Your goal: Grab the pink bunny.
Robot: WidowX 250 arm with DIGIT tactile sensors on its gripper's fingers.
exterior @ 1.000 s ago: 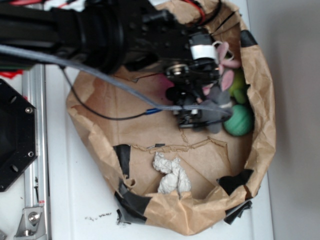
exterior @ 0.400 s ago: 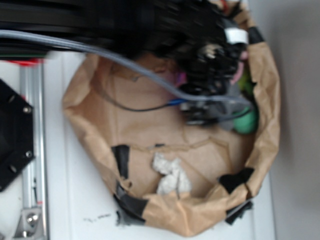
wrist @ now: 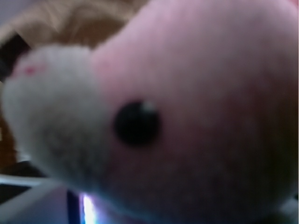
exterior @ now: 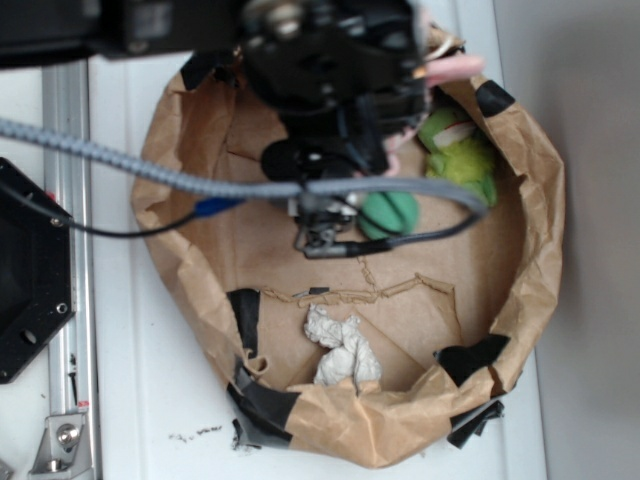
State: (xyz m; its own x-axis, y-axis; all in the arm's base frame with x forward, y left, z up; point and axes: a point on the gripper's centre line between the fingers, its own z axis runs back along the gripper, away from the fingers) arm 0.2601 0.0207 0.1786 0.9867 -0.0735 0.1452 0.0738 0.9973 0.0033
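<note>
The pink bunny [wrist: 201, 116] fills the wrist view at very close range, with its white muzzle [wrist: 56, 121] on the left and a black eye in the middle. From the exterior view only a pink ear [exterior: 455, 68] sticks out to the right of the black arm, near the top rim of the paper bag. My gripper [exterior: 415, 95] is over the bag's upper right part and is mostly hidden by the arm. The bunny sits in the jaws, which look shut on it, and no fingertips show clearly.
Inside the brown paper bag [exterior: 540, 230] lie a green ball [exterior: 388, 212], a yellow-green plush [exterior: 460, 160] and a crumpled white wad [exterior: 342, 350]. A grey cable [exterior: 150, 170] crosses the bag. A metal rail [exterior: 65, 300] and a black base [exterior: 25, 270] stand at the left.
The arm has swung up and left from the bag's right side. The pink bunny has come up with it. The green ball has rolled left, and the grey plush no longer shows.
</note>
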